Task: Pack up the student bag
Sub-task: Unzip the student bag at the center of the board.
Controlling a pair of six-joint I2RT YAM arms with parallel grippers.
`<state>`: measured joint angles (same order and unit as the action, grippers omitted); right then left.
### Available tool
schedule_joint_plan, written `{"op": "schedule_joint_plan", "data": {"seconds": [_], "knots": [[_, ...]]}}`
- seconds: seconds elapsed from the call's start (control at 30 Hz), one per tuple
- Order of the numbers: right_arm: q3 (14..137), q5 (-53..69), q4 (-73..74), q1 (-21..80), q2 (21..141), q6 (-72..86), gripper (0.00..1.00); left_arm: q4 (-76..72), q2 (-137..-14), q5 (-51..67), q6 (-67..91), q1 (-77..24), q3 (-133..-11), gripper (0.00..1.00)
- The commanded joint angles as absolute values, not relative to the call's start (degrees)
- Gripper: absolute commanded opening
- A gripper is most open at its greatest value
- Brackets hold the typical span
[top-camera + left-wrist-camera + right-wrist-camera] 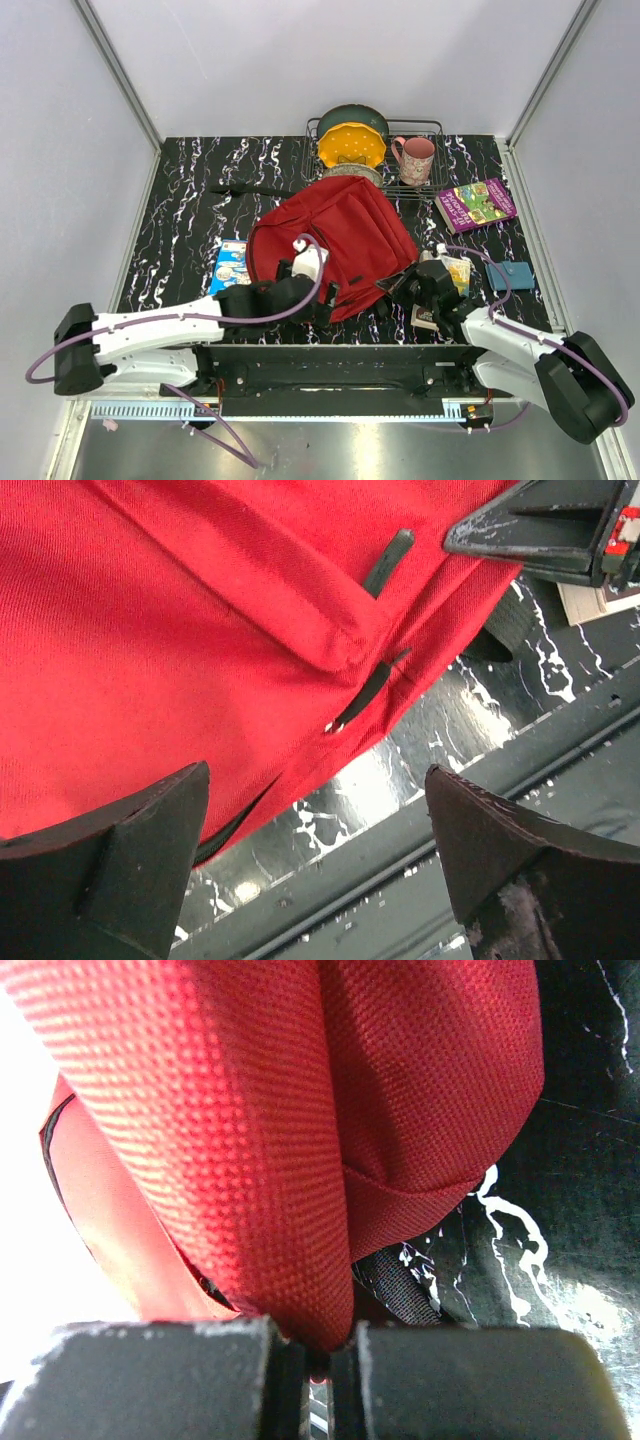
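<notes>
Backpack (pixel 340 235) lies flat mid-table, skewed to the table edges, its near edge right at both grippers. Right gripper (pixel 315 1345) has its jaws pinched almost together on a fold of red fabric at the near-right corner. Left gripper (pixel 318 780) is spread wide, holding nothing, with the bag's edge and a zipper pull (pixel 372 688) just ahead of its fingers. We judge left is the free arm for the zipper. No brand shows on the bag, and the purple book (pixel 476 203) cover text is too small to read.
</notes>
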<state>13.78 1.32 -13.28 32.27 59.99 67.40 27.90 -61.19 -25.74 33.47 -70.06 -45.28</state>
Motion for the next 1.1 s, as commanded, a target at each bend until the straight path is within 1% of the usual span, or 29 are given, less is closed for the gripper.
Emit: {"op": "schedule_joint_plan", "data": {"seconds": [0.0,0.2,0.27,0.4,0.67,1.0,1.07], "knots": [[14.7,-0.7,-16.6,32.3,58.2,67.9,0.00,17.2,-66.5,-31.0,30.2,-71.3,-48.0,0.91],[14.8,-1.5,-14.0,32.3,55.1,67.9,0.00,11.0,-73.1,-28.3,27.6,-71.5,-48.9,0.79],[14.9,-1.6,-13.4,32.3,54.8,67.9,0.00,9.4,-75.1,-27.3,26.9,-71.7,-49.1,0.77],[14.9,-1.6,-13.1,32.3,54.3,67.9,0.00,7.3,-77.3,-25.1,27.2,-71.7,-49.0,0.68],[14.9,-2.0,-13.0,32.3,54.2,68.3,0.00,6.6,-80.4,-22.2,29.0,-72.0,-48.5,0.58],[15.5,-1.9,-13.5,32.3,55.7,67.8,0.00,7.3,-83.0,-25.3,31.3,-72.6,-48.2,0.57],[15.5,-2.0,-13.6,32.2,55.7,67.9,0.00,8.1,-83.6,-26.1,32.0,-72.6,-48.4,0.55]]}}
